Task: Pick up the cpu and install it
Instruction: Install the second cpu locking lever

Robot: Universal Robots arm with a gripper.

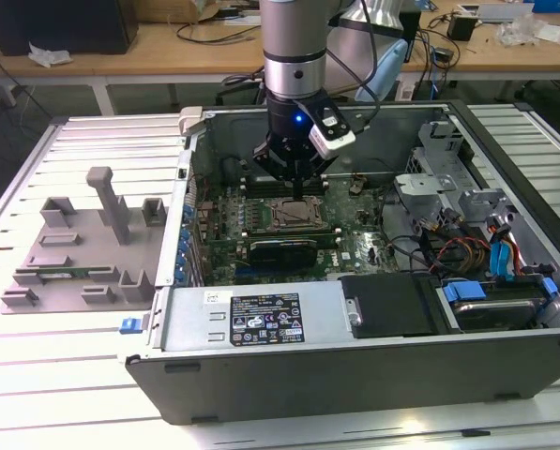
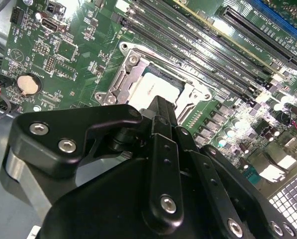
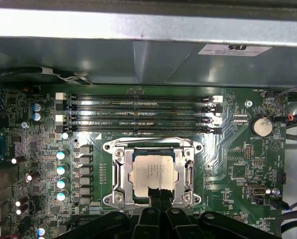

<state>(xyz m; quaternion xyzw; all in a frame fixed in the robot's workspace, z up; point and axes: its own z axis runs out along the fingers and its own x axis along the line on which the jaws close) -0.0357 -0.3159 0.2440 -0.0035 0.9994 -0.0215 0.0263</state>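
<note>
A grey plastic fixture tray (image 1: 73, 253) sits at the exterior view's left, beside an open grey metal computer case (image 1: 373, 375). At centre frame, the black gripper (image 1: 301, 192) hangs over the metal-framed socket (image 3: 153, 172); its fingers (image 3: 158, 195) meet on the edge of the silver square cpu (image 3: 152, 170) lying in the socket.

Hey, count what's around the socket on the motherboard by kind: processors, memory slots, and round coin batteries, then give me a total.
cpu: 1, lying in the socket, gripper at its edge
memory slots: 8, four on each side of the socket
coin battery: 1
Total: 10
</note>
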